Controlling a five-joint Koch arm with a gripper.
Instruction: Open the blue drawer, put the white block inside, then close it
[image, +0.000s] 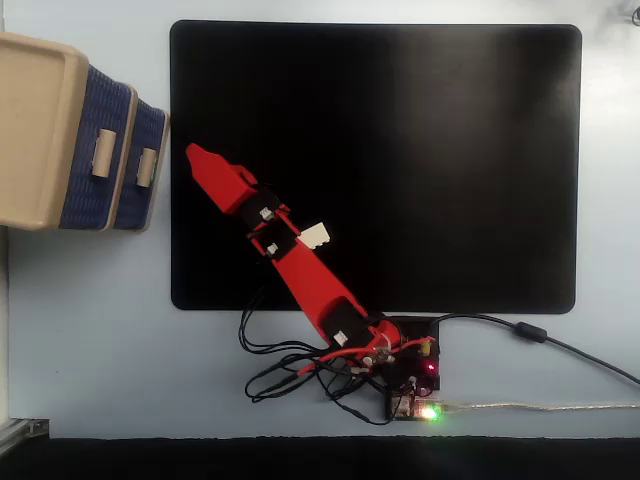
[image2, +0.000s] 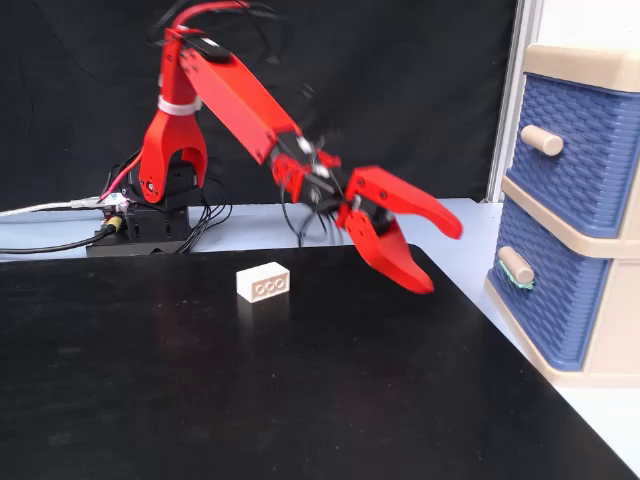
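Observation:
The white block (image: 316, 236) (image2: 264, 282) lies on the black mat (image: 420, 150) (image2: 250, 400), beside the red arm's forearm. My red gripper (image: 196, 156) (image2: 440, 257) hangs above the mat, past the block on the cabinet side, open, with nothing between its jaws. It stands apart from the beige cabinet (image: 35, 130) (image2: 615, 340). The blue drawer (image: 135, 170) (image2: 545, 300) is the lower of the cabinet's two drawers and looks shut, and its beige handle (image: 147, 166) (image2: 515, 265) faces the gripper.
The upper blue drawer (image: 90, 150) (image2: 580, 150) also looks shut. The arm's base, its controller board (image: 415, 385) and a tangle of cables (image: 290, 370) sit at the mat's edge. A grey cable (image: 560, 345) runs off to the right.

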